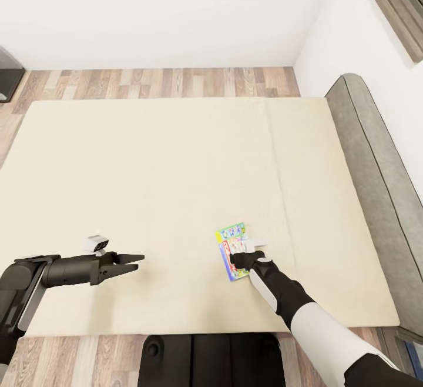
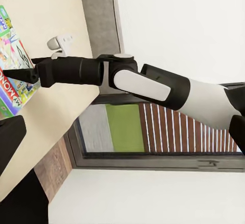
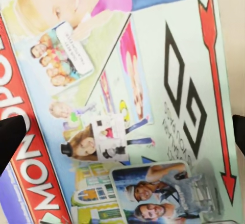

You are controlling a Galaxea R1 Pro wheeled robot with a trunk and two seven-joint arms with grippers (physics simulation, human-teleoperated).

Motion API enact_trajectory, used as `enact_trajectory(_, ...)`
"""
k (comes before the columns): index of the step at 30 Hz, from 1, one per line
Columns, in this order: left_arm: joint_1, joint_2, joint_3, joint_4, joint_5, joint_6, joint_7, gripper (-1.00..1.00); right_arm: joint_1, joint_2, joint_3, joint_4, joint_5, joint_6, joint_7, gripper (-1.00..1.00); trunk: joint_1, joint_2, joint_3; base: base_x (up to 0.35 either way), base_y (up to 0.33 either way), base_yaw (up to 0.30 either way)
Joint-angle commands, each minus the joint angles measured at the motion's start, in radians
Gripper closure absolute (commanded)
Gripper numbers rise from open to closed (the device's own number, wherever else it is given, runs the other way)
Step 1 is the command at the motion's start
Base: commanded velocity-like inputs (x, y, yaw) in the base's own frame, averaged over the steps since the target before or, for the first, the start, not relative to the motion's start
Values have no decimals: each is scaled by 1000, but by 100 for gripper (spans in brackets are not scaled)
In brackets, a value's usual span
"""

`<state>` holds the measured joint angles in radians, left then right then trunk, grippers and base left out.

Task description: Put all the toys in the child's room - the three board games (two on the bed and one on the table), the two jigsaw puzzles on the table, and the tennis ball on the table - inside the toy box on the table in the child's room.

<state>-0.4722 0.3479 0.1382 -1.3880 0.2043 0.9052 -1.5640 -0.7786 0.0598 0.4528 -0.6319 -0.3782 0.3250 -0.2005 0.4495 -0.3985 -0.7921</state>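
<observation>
board game (image 3: pixel 122 101) | red band reads "MONOPOL…", cut off | small print unreadable

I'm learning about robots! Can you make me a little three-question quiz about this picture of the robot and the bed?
1. True or false: the board game lies on the bed.
2. Which gripper is down at the game: A) left gripper B) right gripper?
3. Fill in: the big red band on the game's cover reads MONO____.

Key: 1 true. 2 B; the left gripper hangs over bare mattress, apart from the game. 3 POLY, judging from the letters seen in the right wrist view.
</observation>
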Motion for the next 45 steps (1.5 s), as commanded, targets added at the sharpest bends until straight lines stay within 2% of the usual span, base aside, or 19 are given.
enact_trajectory(1, 0, 0, 0, 0, 0, 11, -3, -100, -1, -1, 6, -2, -11, 3, -10, -100, 1, -2, -1, -17, 8, 0)
enact_trajectory(19, 0, 0, 0, 0, 0, 11, -4, -100, -1, -1, 6, -2, -10, 3, -10, -100, 1, -2, -1, -2, 16, 0)
enact_trajectory(45, 0, 0, 0, 0, 0, 11, -4, -100, -1, 0, 6, -2, -10, 3, -10, -100, 1, -2, -1, 0, 168, 0)
